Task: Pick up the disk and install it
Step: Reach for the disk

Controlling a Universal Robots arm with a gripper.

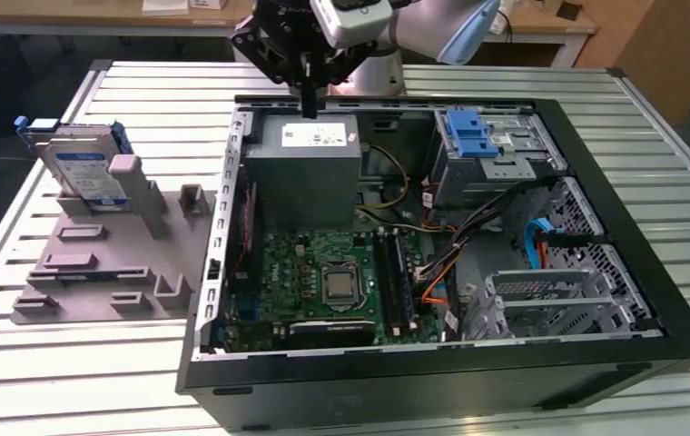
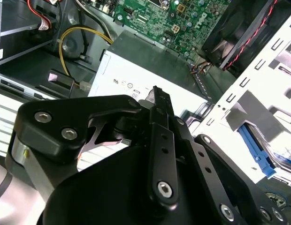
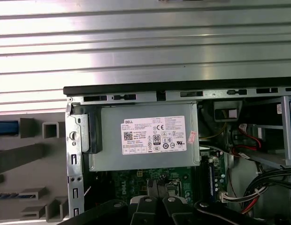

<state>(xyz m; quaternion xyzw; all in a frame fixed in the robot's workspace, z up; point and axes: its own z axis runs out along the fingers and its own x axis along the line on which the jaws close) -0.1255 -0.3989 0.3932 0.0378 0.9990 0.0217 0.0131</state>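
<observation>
Silver metal slats make up the table (image 1: 43, 381), and on it lies an open black computer case (image 1: 442, 361) with its side panel off. The disk (image 1: 84, 173) stands upright on its edge in a grey moulded holder (image 1: 91, 263), near the table's far corner at the exterior view's left, outside the case. It has a white-and-blue label facing the camera and a blue plastic frame around it. I cannot make out its print.

My gripper (image 1: 309, 102) is well apart from the disk. It hangs over the far wall of the case, just above the grey power supply (image 1: 309, 168). Its black fingers are pressed together and hold nothing, which shows in both wrist views (image 2: 157, 91) (image 3: 157, 183).

In the first wrist view, the power supply (image 3: 145, 159) carries a white label (image 3: 154, 135) with small black print, a square code and a row of round compliance marks, plus a small pink sticker at one corner. The same white label sits on top of it in the exterior view.

The arm reaches in from the table's far edge. Its pale wrist is bent so the gripper points straight down.

Inside the case, the green motherboard (image 1: 320, 282) lies beyond the power supply, toward the table's near edge. A metal drive cage with a blue plastic latch (image 1: 472, 136) sits at the case's far corner on the exterior view's right.
</observation>
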